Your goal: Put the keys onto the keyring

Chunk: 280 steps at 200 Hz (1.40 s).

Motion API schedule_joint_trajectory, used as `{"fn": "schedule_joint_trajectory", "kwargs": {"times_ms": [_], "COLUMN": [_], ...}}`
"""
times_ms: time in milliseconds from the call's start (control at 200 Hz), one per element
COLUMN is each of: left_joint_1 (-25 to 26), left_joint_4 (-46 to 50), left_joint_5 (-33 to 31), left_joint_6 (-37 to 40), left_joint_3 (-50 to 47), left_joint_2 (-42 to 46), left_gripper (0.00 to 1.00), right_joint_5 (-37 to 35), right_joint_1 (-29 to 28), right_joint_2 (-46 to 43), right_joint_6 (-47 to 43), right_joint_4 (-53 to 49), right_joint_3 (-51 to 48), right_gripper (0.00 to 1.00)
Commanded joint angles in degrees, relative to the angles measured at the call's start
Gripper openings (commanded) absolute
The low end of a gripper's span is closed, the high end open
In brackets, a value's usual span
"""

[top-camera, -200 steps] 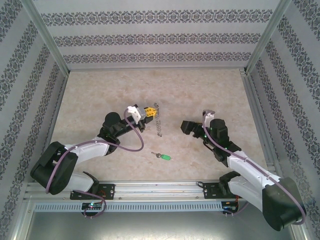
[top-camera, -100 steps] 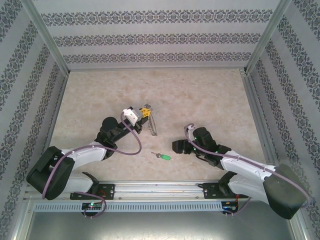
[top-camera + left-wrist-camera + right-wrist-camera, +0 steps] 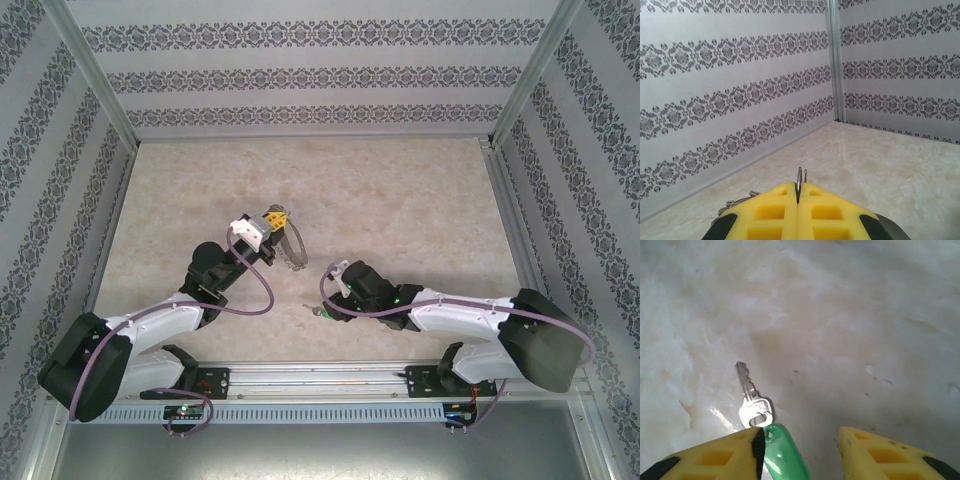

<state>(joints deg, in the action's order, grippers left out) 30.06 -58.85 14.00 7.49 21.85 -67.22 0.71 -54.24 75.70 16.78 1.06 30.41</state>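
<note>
**Right arm down at the key; ring held clear**

Within the last second the right gripper (image 3: 328,303) had swung from the right side of the pale marbled tabletop (image 3: 420,190) down and across to the small silver key with a bright green plastic head (image 3: 320,313). The key itself had not shifted. It lay near the front edge, between the two arms. The left gripper (image 3: 274,219) had drawn back and left a little, taking with it the large dark grey metal keyring loop (image 3: 293,252), which dangled from its pads over the table.

Reading for the task: ring secured, key not yet. The step in hand looked to be the pick-up of the key, with threading undone.

The right wrist view supplied the detail (from overhead the arm covered part of the green head). There the key (image 3: 754,402) lay flat, blade pointing away and green head nearest the lens. The head sat inside the gap of the right gripper (image 3: 800,440), against the pad on the view's left, with bare table between it and the other pad. The jaws stood apart and had not clamped.

The left wrist view supplied the grip. The yellow pads of the left gripper (image 3: 797,192) were pressed together on a thin wire of the keyring (image 3: 799,176), which stood up out of the seam. The overhead gave the rest: how the loop hung, and how near ring and key now were.
</note>
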Motion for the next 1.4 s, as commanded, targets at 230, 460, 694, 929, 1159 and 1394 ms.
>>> {"fn": "schedule_joint_trajectory", "kwargs": {"times_ms": [230, 460, 694, 929, 1159, 1394], "left_joint_1": [1.0, 1.0, 1.0, 0.9, 0.9, 1.0], "left_joint_4": [2.0, 1.7, 1.2, 1.0, 0.9, 1.8], "left_joint_5": [-2.0, -3.0, -3.3, -3.2, -3.2, -3.0], "left_joint_6": [-0.2, -0.2, -0.3, -0.2, -0.1, -0.1], "left_joint_3": [0.1, -0.3, -0.6, -0.8, -0.5, 0.2], "left_joint_2": [3.0, 3.9, 4.8, 5.0, 5.2, 5.0], "left_gripper": [0.0, 0.0, 0.0, 0.0, 0.0, 0.0], "right_joint_5": [-5.8, -10.6, -24.8, -26.8, -26.4, -15.3], "right_joint_1": [-4.5, -4.2, -4.0, -3.3, -2.5, -2.2], "right_joint_2": [5.1, -2.5, -10.1, -14.6, -12.9, -7.5], "right_joint_6": [-3.8, -3.5, 2.2, 0.6, 1.4, -1.6], "right_joint_4": [-1.1, -1.7, -8.0, -14.4, -11.5, -14.9], "right_joint_3": [4.6, 2.0, 2.4, 3.8, 1.9, 4.9], "right_gripper": [0.53, 0.97, 0.98, 0.98, 0.97, 0.73]}}
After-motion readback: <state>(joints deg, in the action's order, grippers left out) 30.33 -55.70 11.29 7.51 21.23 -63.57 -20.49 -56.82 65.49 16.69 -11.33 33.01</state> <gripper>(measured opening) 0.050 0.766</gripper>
